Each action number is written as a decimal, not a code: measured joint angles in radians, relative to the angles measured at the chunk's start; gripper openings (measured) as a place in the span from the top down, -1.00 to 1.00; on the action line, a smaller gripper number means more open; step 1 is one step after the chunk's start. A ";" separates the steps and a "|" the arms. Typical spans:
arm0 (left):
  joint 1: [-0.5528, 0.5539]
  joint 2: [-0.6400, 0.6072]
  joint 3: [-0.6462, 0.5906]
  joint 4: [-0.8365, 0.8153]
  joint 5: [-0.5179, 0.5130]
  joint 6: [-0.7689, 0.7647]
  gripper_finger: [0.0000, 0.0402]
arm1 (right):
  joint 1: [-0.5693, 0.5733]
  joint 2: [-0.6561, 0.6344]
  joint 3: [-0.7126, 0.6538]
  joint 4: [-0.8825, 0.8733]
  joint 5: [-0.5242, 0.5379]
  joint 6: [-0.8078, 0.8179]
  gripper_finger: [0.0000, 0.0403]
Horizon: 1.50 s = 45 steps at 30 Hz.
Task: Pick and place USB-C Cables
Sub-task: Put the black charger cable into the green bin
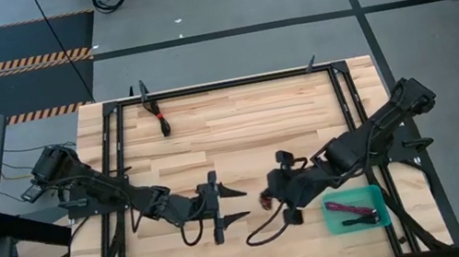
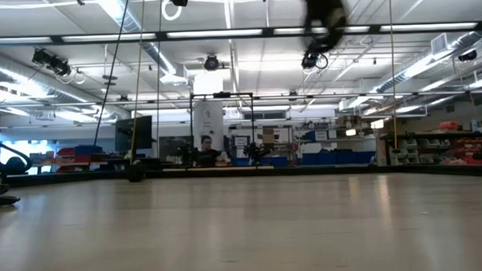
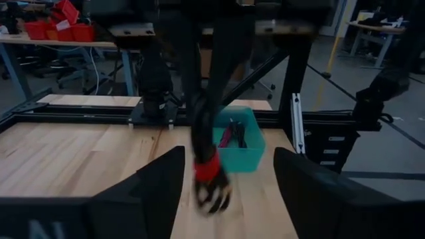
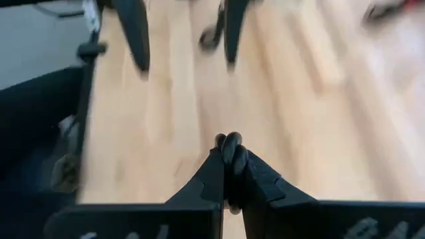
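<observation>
My right gripper (image 1: 269,199) is shut on a black USB-C cable bundle with a red tie (image 3: 207,170), left of the teal tray (image 1: 373,193). The bundle shows lifted high above the table in the low view (image 2: 321,24). The tray holds a maroon cable (image 1: 347,209) and a black one (image 1: 363,215), also seen in the left wrist view (image 3: 232,135). Another black cable with a red tie (image 1: 162,121) lies flat on the wood near the table's far edge. My left gripper (image 1: 234,202) is open, just left of the held bundle, touching nothing. My right gripper pinches a bunch of black cable loops (image 4: 230,149) between its two shut fingers. The bundle is lifted clear of the table and hangs below the fingers, with the red tie (image 3: 206,170) around it and loose loops (image 3: 214,194) under the tie.
A black frame (image 1: 222,85) runs around the wooden table (image 1: 249,134). The middle and far part of the table is bare wood except for the black cable near the far edge. My two grippers face each other closely near the table's near-middle. A person (image 2: 207,150) sits far off in the room behind.
</observation>
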 joint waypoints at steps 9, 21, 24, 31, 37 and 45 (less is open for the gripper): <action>0.000 0.000 0.000 -0.002 0.000 -0.024 -0.16 | 0.057 -0.076 0.000 -0.368 -0.222 0.253 0.87; 0.000 0.000 0.000 -0.012 -0.001 -0.026 -0.14 | 0.122 -0.072 -0.016 -0.756 -0.450 0.451 0.87; 0.000 0.000 0.000 -0.011 -0.001 -0.026 -0.14 | 0.157 -0.072 -0.045 -0.739 -0.502 0.499 0.87; 0.000 0.000 0.000 -0.011 -0.001 -0.026 -0.14 | 0.264 -0.071 -0.174 -0.617 -0.505 0.578 0.87; 0.000 0.000 0.000 -0.010 -0.001 -0.026 -0.14 | 0.299 -0.071 -0.283 -0.538 -0.521 0.605 0.84; 0.002 0.000 0.000 -0.009 -0.001 -0.026 -0.14 | 0.296 -0.071 -0.355 -0.429 -0.503 0.656 0.61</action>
